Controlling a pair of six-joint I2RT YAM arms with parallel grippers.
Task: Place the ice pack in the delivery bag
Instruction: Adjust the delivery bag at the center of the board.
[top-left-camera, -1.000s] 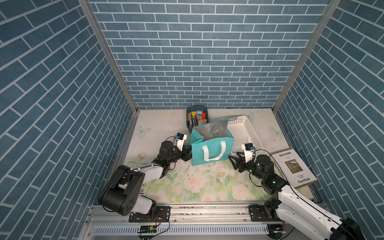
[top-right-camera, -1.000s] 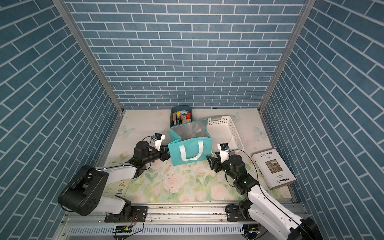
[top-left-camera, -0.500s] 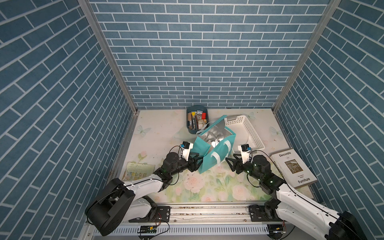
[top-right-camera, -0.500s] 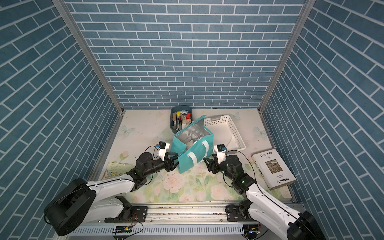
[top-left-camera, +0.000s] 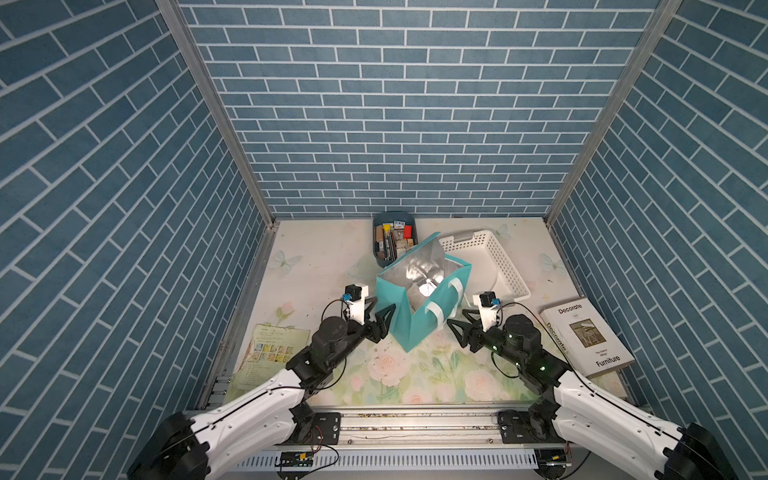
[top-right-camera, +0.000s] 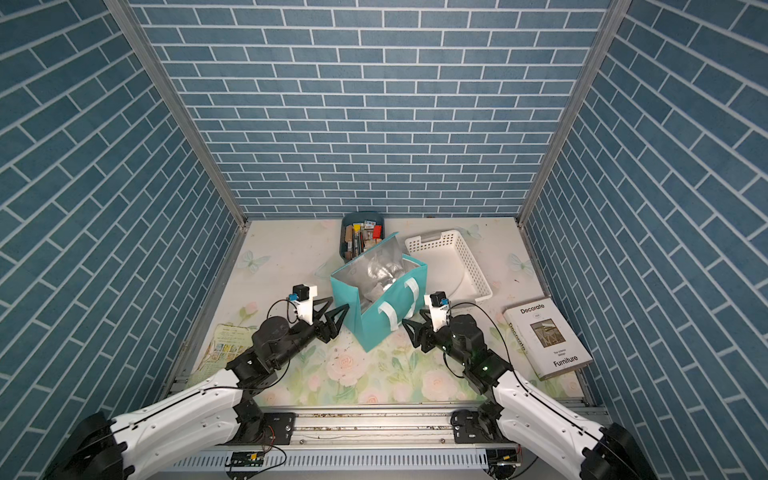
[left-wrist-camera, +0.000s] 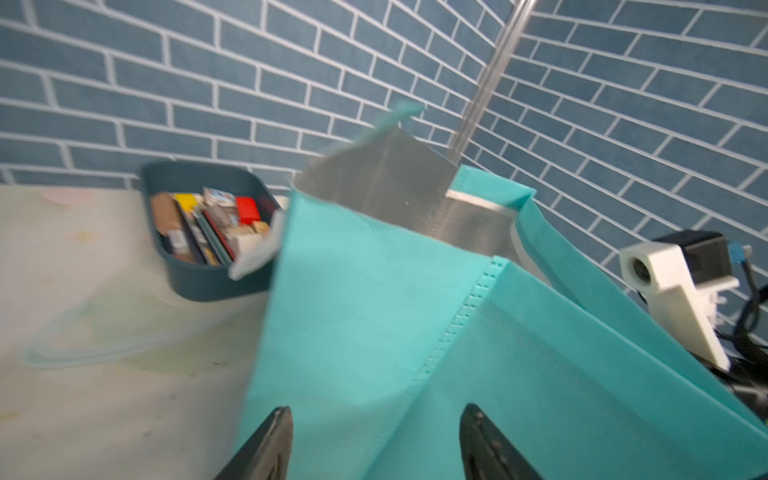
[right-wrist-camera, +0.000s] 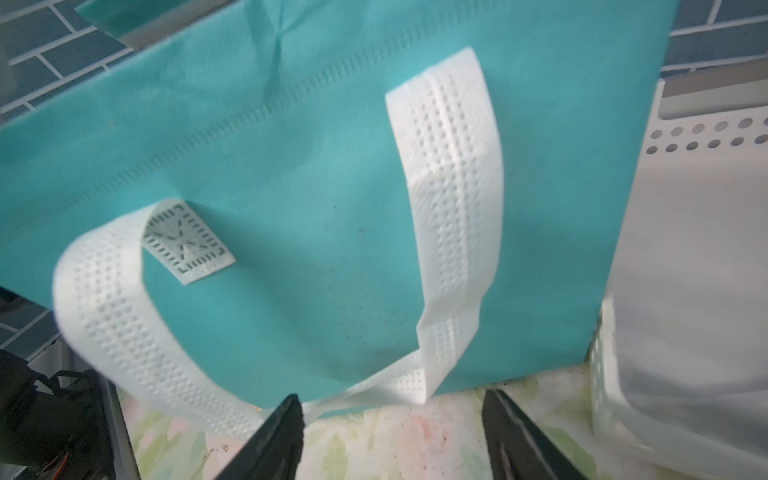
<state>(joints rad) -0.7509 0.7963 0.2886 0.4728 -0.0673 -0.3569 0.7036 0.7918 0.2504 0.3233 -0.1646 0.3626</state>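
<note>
The teal delivery bag (top-left-camera: 409, 328) (top-right-camera: 368, 328) stands mid-table with a corner toward the front, its mouth open and silver lining showing. A pale, shiny pack (top-left-camera: 419, 292) (top-right-camera: 374, 289) lies inside it; it looks like the ice pack. My left gripper (top-left-camera: 384, 304) (top-right-camera: 340, 303) is open beside the bag's left face (left-wrist-camera: 357, 316), its fingers either side of the corner seam, holding nothing (left-wrist-camera: 376, 409). My right gripper (top-left-camera: 455, 316) (top-right-camera: 410, 317) (right-wrist-camera: 392, 395) is open at the bag's right face (right-wrist-camera: 316, 174), the white strap handle (right-wrist-camera: 453, 178) hanging by one fingertip.
A dark blue bin (top-left-camera: 379, 261) of small items stands behind the bag. A white perforated basket (top-left-camera: 505, 266) sits at the back right. A "Decorate Furniture" book (top-left-camera: 586, 336) lies at the right, and a printed sheet (top-left-camera: 270, 353) at the front left.
The bag has come forward and turned, from tilted to standing corner-first. My left gripper has opened wider and swung in along the bag's left side. The right gripper has shifted slightly.
</note>
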